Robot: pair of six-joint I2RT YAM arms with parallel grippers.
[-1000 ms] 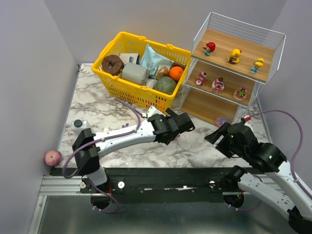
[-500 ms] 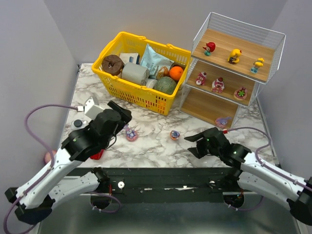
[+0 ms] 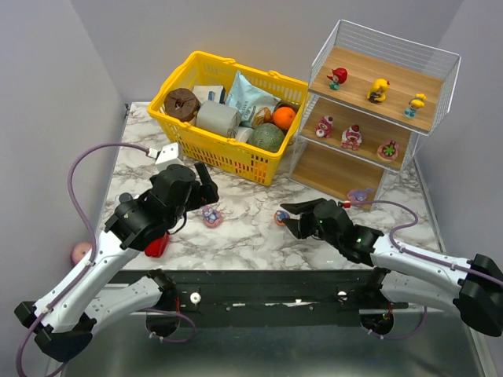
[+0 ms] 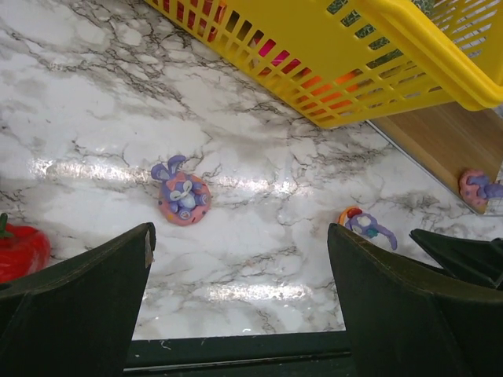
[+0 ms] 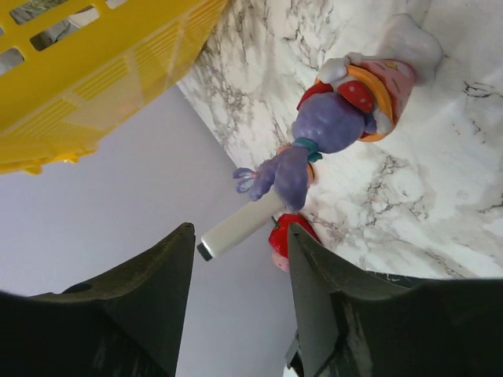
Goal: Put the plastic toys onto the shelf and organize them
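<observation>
Two plastic toys lie on the marble table: a purple bunny in a pink ring (image 3: 211,215) (image 4: 182,196) and a purple figure with an orange-pink ring (image 3: 281,217) (image 4: 365,222) (image 5: 338,118). My left gripper (image 3: 206,187) (image 4: 240,298) is open and empty, just above and left of the ring bunny. My right gripper (image 3: 292,217) (image 5: 240,259) is open, and its fingertips are right beside the second toy. The shelf (image 3: 338,169) holds three toys on the top board, three on the middle one, and a pink-purple bunny (image 3: 361,195) (image 4: 475,188) at the edge of the bottom board.
A yellow basket (image 3: 206,149) (image 4: 377,71) (image 5: 94,71) full of groceries stands behind the toys, left of the shelf. A red bell pepper (image 3: 156,245) (image 4: 20,250) and a white bottle (image 3: 126,200) lie at the near left. A pink ball (image 3: 81,253) sits off the table's left edge.
My left arm has drawn back from the table's middle to the left, uncovering the two toys. My right gripper has moved left and down to the second toy.
</observation>
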